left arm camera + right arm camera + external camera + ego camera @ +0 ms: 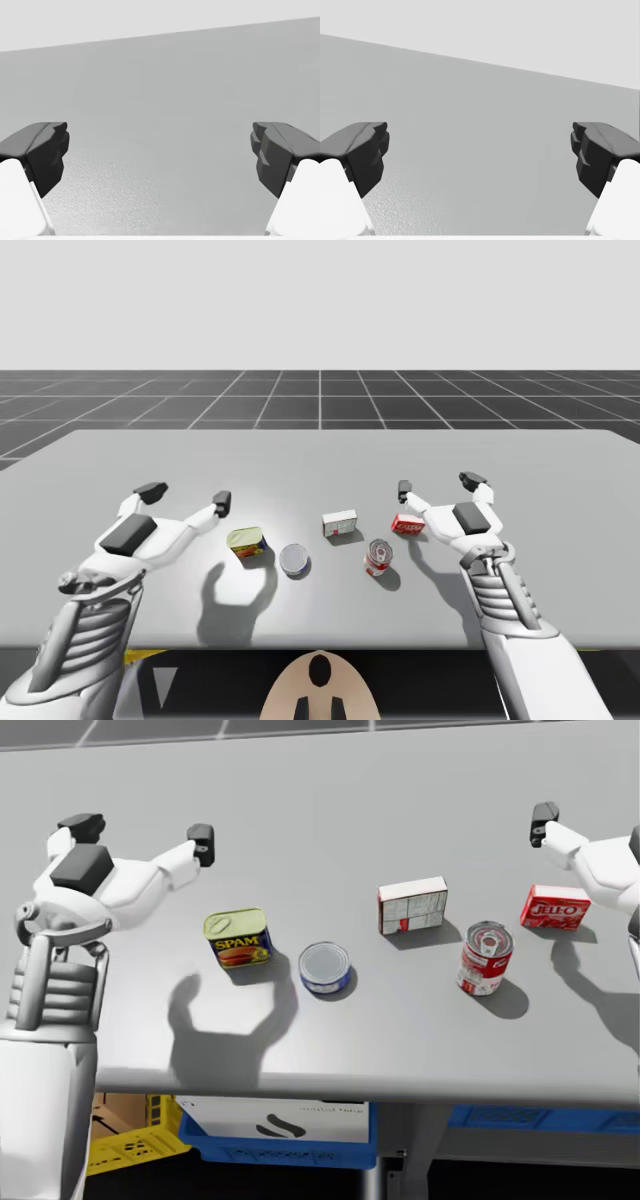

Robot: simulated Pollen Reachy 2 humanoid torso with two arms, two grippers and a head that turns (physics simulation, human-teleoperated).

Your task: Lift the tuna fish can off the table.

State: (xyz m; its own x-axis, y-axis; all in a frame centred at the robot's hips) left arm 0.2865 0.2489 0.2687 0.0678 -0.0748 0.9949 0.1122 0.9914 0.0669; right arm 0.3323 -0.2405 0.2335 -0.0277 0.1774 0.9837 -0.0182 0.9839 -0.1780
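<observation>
Five items are counted on the table (120,455): three cans, two boxes.
- One tuna can (294,560): low, round, blue wall, silver lid. It is set upright near the front edge, just beside the blue-and-yellow rectangular can (246,541). No gripper is touching it.
- One white-and-red box (340,524) is seen near the middle.
- One red-and-white round can (379,556) is stood upright near that box, towards the front edge.
- One small red box (408,525) is located close to the right gripper.

Containers, noted below the table edge in the head view: a blue bin (280,1152) with a white box (270,1120) in it. A yellow crate (135,1145) is seen beside it; its contents cannot be told.

Left gripper (186,497): spread wide, nothing held, near the rectangular can.
Right gripper (438,485): spread wide, nothing held. Bare table is seen between the fingers in both wrist views.
</observation>
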